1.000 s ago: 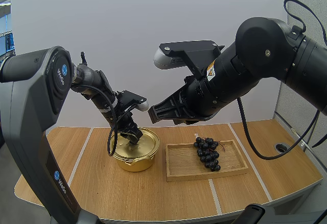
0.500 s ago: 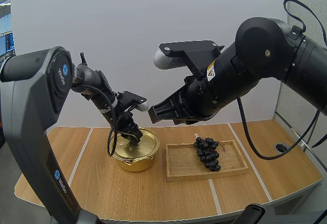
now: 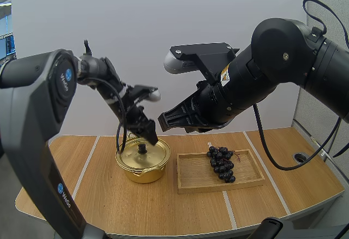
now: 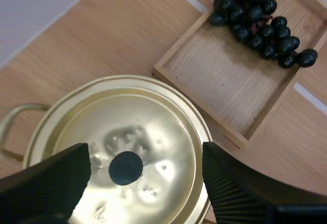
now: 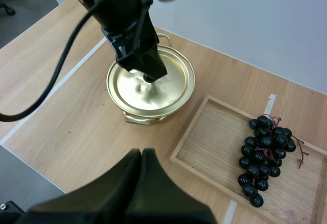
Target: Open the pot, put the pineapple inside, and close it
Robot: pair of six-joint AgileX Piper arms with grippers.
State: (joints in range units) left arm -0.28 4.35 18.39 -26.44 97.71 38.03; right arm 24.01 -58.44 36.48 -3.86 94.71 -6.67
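Gold pot (image 3: 143,169), lid (image 4: 153,124) on; black knob (image 4: 125,168) lies just under left gripper (image 4: 145,151), fingers spread wide, gripping nothing.

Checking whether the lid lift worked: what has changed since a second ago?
The left gripper rose off the knob of the lid, fingers open, taking nothing along. The lid stayed on the pot, the right gripper stayed shut and raised, and the grapes stayed in the tray.
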